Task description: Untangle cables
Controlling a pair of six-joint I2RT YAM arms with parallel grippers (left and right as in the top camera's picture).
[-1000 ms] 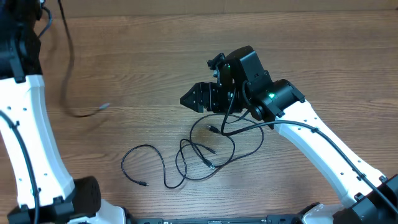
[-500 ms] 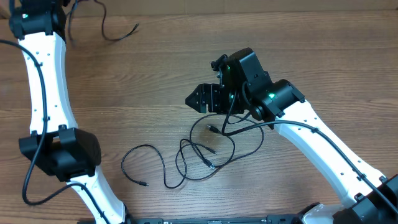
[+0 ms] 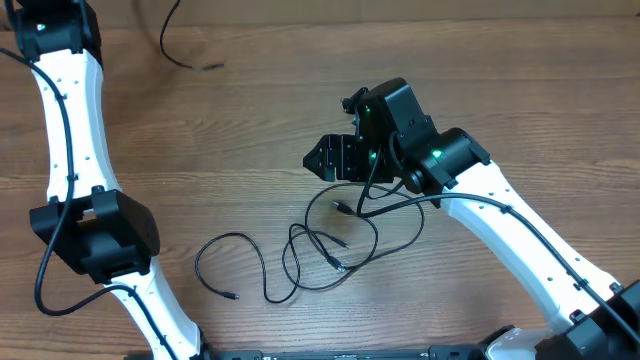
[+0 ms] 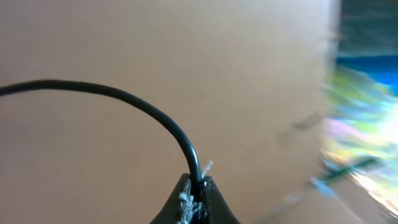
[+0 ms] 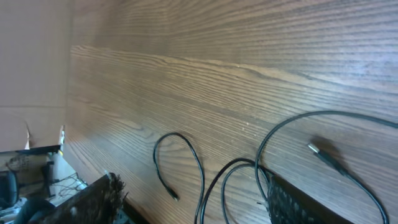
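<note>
Tangled cables [image 3: 337, 264] clutter the table's [image 3: 250, 130] near middle; bare wood surrounds them.

White arm links [image 3: 70, 110], black joints [image 3: 100, 235], green LEDs [image 3: 437, 153], black right tool [image 3: 322, 158], thin black cables [image 3: 371, 180].

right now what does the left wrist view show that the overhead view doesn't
Only the left wrist view: the left gripper up close, shut on one thin black cable, with a blurred background behind it.

Only the overhead view: the tangled cables lying on the table, and the right gripper open near them.

Both: that single cable, which in the overhead view is just a short black curve at the top left, apart from the tangle.
</note>
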